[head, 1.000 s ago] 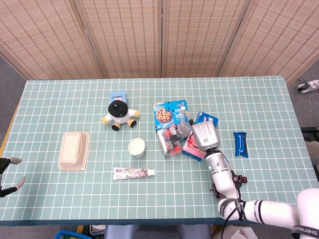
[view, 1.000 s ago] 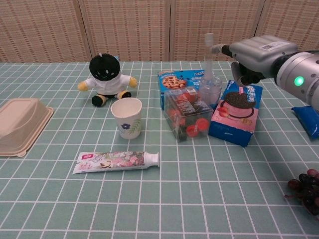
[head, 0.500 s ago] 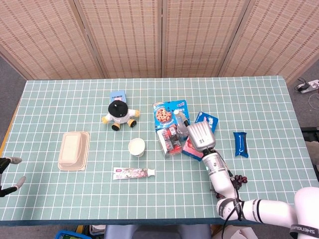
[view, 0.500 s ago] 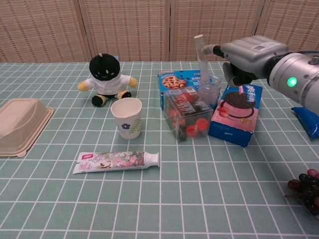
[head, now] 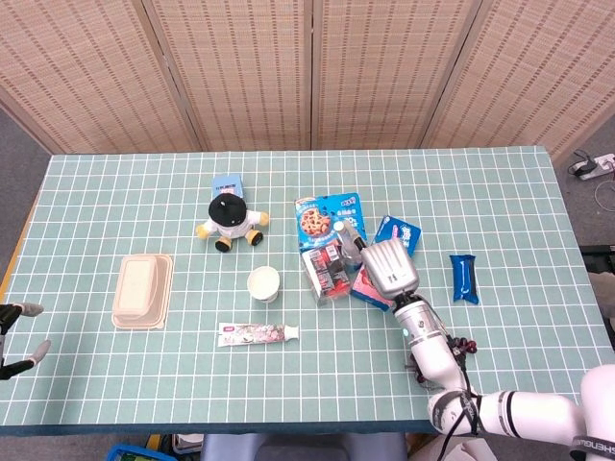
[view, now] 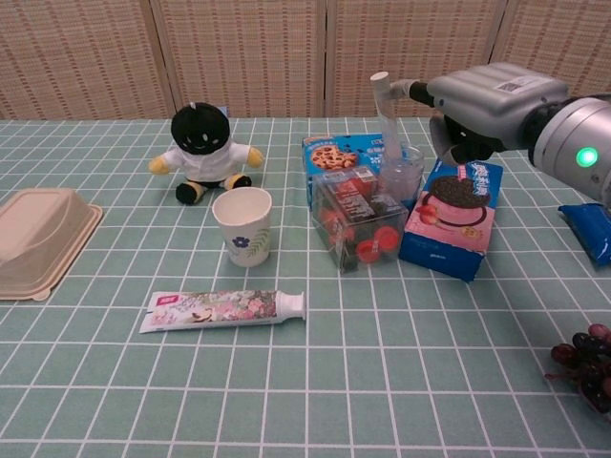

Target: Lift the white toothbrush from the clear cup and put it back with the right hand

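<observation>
The white toothbrush (view: 386, 113) stands in the clear cup (view: 402, 173) and leans to the left, its head up at the top. My right hand (view: 489, 98) is just right of it, above the cup, with fingertips (view: 413, 90) close beside the handle's upper part. In the head view most of the cup shows beside the right hand, with the toothbrush (head: 341, 231) leaning out of it. My left hand (head: 21, 338) is at the table's near left edge, fingers apart, holding nothing.
Around the cup stand a blue cookie box (view: 332, 152), a clear box of red sweets (view: 361, 219) and an Oreo box (view: 454, 216). Further off are a paper cup (view: 243, 225), a toothpaste tube (view: 224, 310), a plush toy (view: 202, 151), a lidded container (view: 36, 239), a blue packet (view: 587, 231) and grapes (view: 584, 364).
The toothbrush has tipped from upright to leaning left while staying in the cup. My right hand moved left with it, then drew back slightly to the right.
</observation>
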Tool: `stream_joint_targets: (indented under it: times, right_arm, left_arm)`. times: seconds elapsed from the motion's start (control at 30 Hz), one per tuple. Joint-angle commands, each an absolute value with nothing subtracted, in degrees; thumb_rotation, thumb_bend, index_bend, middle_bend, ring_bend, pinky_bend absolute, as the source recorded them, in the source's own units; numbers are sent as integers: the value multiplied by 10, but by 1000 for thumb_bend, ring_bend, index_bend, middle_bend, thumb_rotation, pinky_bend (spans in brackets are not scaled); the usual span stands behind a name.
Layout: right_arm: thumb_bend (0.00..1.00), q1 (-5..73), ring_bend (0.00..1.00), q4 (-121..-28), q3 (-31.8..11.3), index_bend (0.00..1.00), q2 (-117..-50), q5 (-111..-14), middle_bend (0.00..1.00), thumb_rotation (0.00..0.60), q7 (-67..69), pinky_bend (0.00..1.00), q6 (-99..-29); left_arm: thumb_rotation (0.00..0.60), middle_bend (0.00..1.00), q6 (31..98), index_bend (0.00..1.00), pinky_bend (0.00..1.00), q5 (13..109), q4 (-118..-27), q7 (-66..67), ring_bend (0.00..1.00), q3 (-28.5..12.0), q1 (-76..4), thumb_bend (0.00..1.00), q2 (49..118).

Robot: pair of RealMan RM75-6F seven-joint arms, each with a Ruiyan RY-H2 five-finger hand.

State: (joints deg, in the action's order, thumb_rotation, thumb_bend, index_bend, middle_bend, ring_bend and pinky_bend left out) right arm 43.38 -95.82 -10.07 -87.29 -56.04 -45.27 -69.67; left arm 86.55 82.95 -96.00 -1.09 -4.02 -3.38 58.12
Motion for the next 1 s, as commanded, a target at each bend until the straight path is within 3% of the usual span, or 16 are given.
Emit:
stream_joint_targets:
  times: [0.03,0.37,0.57,0.67,0.8,1.0]
  right_arm:
    - [882,426,1000,-965,-99,38,-866,-569,1000,600,-440,1000,-702]
    - [315,391,1000,-962,-119,105,-854,-590,1000,600,-323,1000,-716]
    - [72,379,1000,-972,-140,119,-838,-562,1000,600,-239,1000,-678]
    - [2,376,1000,-974,-147,119,-833,-554,1000,600,-214,1000,-667]
    - [0,375,998,-975,-150,119,-826,-549,958,600,-202,1000,-656]
    - [0,376,897,-986,-154,119,-817,-537,760,600,-194,1000,-643]
  left_arm:
    - [600,406,865,460,428,830,-960,-11,322,-40,-34,246,581]
    - [600,406,866,460,428,833,-962,-12,322,-39,-34,246,580]
    - [600,406,866,460,428,835,-962,-13,322,-38,-34,246,579]
    - [600,406,866,460,428,836,-962,-14,322,-38,-34,246,579]
    - [600,406,865,460,428,836,-962,-16,322,-38,-34,246,579]
    - [600,406,865,460,428,836,-962,-16,322,-38,-34,246,578]
